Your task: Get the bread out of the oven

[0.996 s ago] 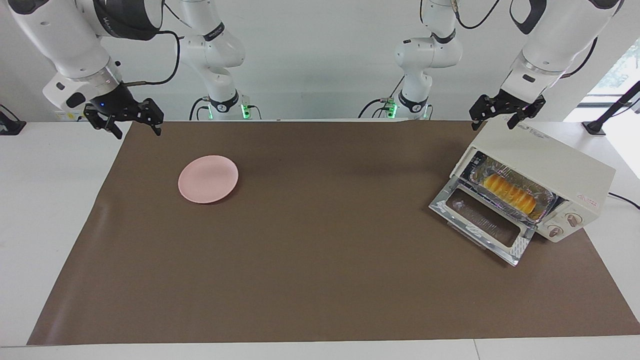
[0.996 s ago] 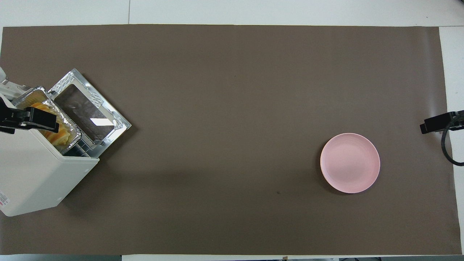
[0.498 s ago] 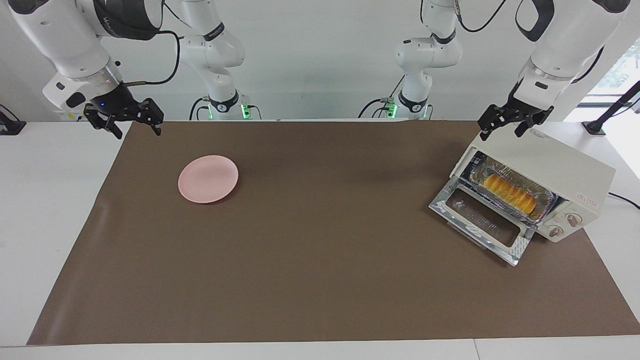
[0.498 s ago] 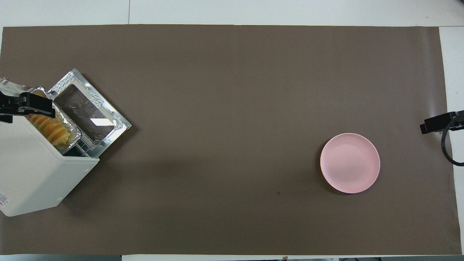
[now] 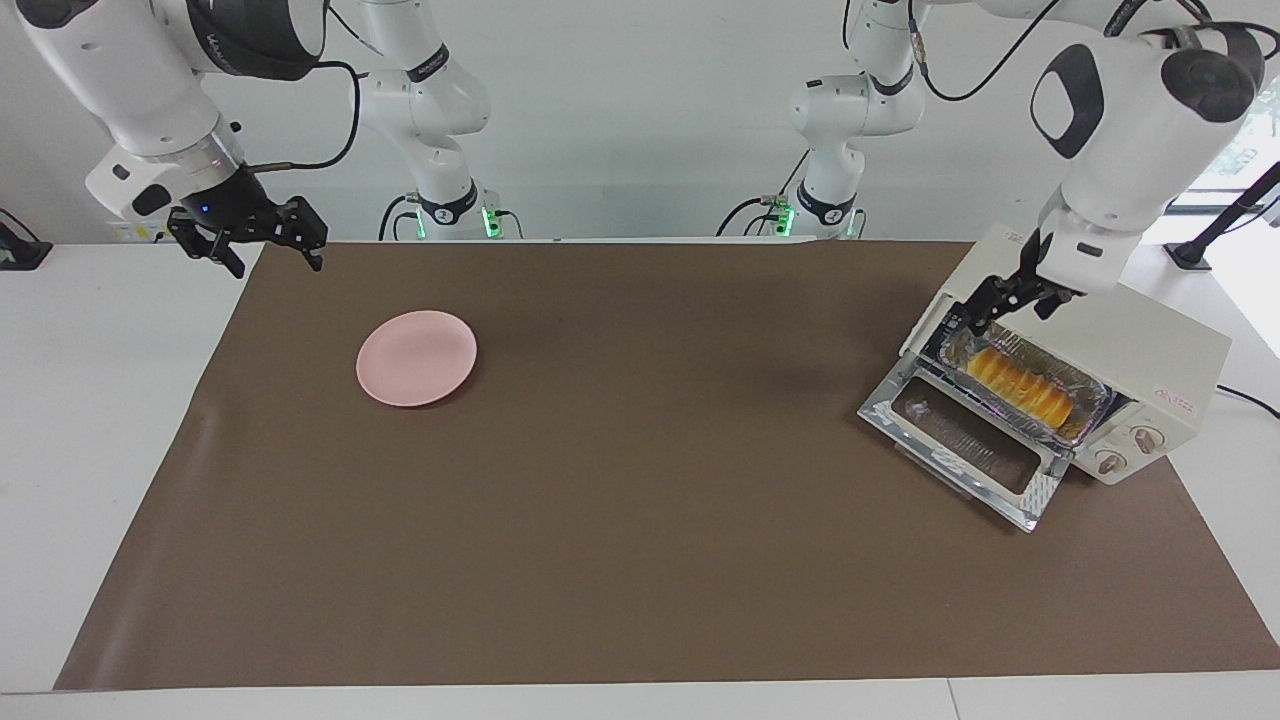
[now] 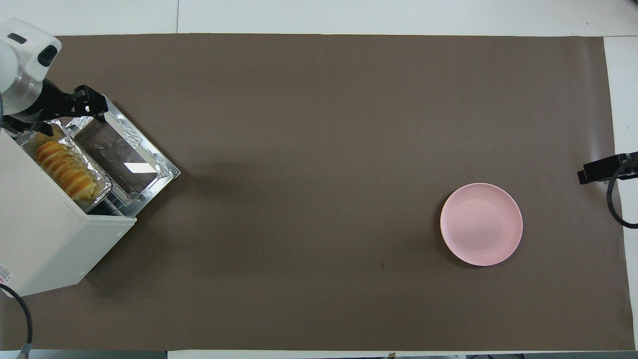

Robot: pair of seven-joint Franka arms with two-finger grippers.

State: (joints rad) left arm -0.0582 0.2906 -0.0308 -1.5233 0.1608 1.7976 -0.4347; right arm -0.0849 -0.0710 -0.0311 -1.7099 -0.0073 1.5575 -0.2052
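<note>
Left gripper (image 5: pixel 1010 305): jaws apart, nothing held, over the oven's front top edge, above 1 end of the bread.
Right gripper (image 5: pixel 247 240): jaws apart, waiting over the mat's edge near the robots at the right arm's end.
Bread (image 5: pixel 1020 385): in the foil tray (image 5: pixel 1090 395) in the oven's mouth, long axis along the opening.
Oven (image 5: pixel 1120 330): at the left arm's end, set at a slant, door (image 5: pixel 965 445) dropped flat on the brown mat (image 5: pixel 640 520).
Plate (image 5: pixel 416 357): pink, bare, toward the right arm's end, well apart.
Look: golden-yellow, crosswise ridges.
</note>
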